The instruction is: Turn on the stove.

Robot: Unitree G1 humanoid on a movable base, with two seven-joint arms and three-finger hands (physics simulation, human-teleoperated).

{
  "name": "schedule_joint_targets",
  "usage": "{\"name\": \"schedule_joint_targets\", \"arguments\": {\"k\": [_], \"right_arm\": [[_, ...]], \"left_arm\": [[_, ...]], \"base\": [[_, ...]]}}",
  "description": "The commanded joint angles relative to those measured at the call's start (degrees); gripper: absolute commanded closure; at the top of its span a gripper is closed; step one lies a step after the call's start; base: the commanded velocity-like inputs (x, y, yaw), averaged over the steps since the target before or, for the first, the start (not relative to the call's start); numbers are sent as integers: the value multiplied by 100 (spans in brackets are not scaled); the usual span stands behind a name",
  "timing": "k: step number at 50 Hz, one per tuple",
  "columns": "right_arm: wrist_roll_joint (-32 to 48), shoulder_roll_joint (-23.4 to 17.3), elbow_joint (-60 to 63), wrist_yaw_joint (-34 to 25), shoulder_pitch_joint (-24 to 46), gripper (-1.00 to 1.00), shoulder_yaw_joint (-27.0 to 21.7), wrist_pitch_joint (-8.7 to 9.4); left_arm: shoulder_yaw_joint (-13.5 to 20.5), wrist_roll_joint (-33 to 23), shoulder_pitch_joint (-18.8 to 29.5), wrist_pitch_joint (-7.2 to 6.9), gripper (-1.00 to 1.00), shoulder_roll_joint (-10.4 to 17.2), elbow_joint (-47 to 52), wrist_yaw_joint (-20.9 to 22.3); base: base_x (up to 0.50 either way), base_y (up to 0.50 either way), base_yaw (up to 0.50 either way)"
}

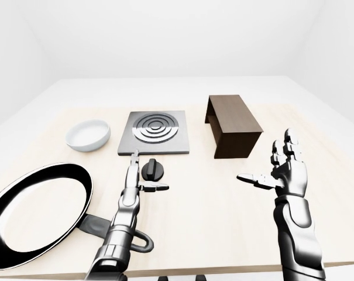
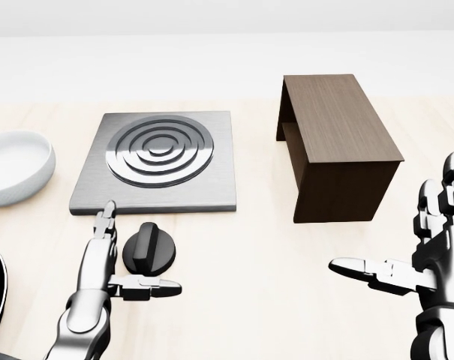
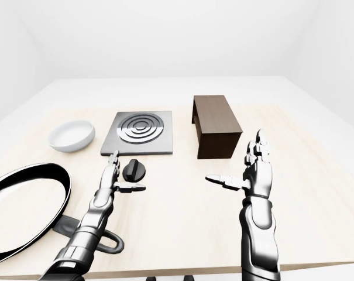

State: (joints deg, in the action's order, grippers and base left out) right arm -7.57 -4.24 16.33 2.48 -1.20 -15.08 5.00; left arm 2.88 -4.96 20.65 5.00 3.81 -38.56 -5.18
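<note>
My left hand (image 2: 106, 262) sits lower left in the head view, fingers spread and holding nothing, thumb reaching under the black stove knob (image 2: 148, 248) just to its right. The knob's grip bar runs up-down, below the stove plate (image 2: 211, 187); my right hand (image 2: 429, 255), also spread and bare, is well apart at the right edge.

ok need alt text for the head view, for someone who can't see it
The robot's left hand is open beside a black stove knob, just below a square metal stove plate on a pale wooden table. A white bowl sits at left, a dark wooden box at right, the open right hand lower right.
</note>
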Motion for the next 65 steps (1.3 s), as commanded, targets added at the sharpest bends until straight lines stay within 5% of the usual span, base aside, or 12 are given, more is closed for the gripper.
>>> {"name": "schedule_joint_targets", "arguments": {"k": [1, 65], "right_arm": [[-3, -7, -16, -5, 6, -100, -1, 0], [-8, -2, 17, 3, -7, -100, -10, 0]], "left_arm": [[-17, -27, -38, 0, -100, -24, 54, 0], [-379, -367, -798, 0, -100, -398, 626, 145]], "base": [[0, 0, 0], [0, 0, 0]]}}
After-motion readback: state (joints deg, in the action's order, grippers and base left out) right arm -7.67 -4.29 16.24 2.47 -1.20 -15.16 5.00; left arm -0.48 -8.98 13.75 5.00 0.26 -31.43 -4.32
